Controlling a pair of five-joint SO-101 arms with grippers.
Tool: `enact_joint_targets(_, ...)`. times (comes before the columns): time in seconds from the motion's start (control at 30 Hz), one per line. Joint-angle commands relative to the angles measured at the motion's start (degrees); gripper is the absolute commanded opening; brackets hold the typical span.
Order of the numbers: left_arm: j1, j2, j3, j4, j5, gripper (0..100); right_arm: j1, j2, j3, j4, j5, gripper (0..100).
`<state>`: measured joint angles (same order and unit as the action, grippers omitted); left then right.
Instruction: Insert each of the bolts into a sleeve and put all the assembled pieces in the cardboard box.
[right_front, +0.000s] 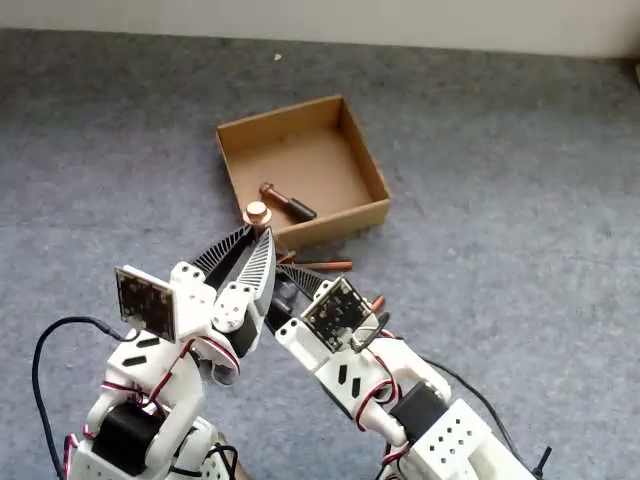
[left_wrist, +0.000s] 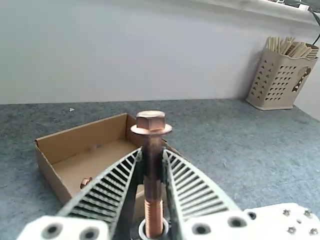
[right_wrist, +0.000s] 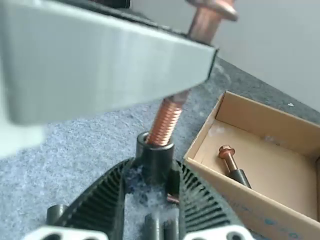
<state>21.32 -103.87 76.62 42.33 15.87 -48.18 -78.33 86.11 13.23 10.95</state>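
My left gripper (left_wrist: 152, 155) is shut on a copper bolt (left_wrist: 151, 125), held upright with its head on top. The bolt's threaded end (right_wrist: 166, 122) sits in the mouth of a black sleeve (right_wrist: 155, 152), and my right gripper (right_wrist: 156, 167) is shut on that sleeve from below. In the high view the left gripper (right_front: 258, 232) holds the bolt (right_front: 257, 213) just in front of the cardboard box (right_front: 345, 125). One assembled bolt and sleeve (right_front: 287, 201) lies inside the box (right_wrist: 260, 125), also seen as the piece (right_wrist: 231, 162) in the right wrist view.
A loose copper bolt (right_front: 322, 266) lies on the grey carpet between the box and my right arm (right_front: 335, 312), and another bolt (right_front: 378, 301) shows beside that arm. A dark sleeve (right_wrist: 56, 214) stands on the carpet. A beige holder of sticks (left_wrist: 282, 75) stands by the wall.
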Motion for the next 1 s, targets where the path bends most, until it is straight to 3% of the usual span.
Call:
enact_joint_targets(0.0, 0.9, -0.7, 1.5, -0.2, -0.5, 0, 1.1, -1.9, -1.6, -1.6, 0.3, 0.5)
enact_joint_targets(0.13, 0.9, -0.7, 2.1, 0.0, -0.5, 0, 1.5, -1.9, -1.7, -1.6, -3.8, 0.5)
enact_joint_targets(0.27, 1.0, -0.7, 1.9, 0.1, -0.5, 1, 7.3, -1.9, -4.0, -1.5, -11.1, 0.5)
enact_joint_targets(0.4, 1.1, -0.7, 2.2, 0.3, 0.1, 15, 11.1, -1.9, -5.8, -1.3, -17.0, 0.5)
enact_joint_targets(0.5, 1.0, -0.6, 2.2, 2.6, 0.1, 21, 11.1, -1.9, -5.5, -1.3, -17.0, 0.5)
enact_joint_targets(0.8, 1.7, -0.6, -3.6, 6.9, -0.4, 21, 11.2, -1.9, -5.2, -1.3, -17.0, 0.5)
enact_joint_targets(0.97, -2.9, -0.6, -6.2, 12.3, -0.4, 21, 12.7, -1.5, -3.9, -1.1, -17.0, 0.5)
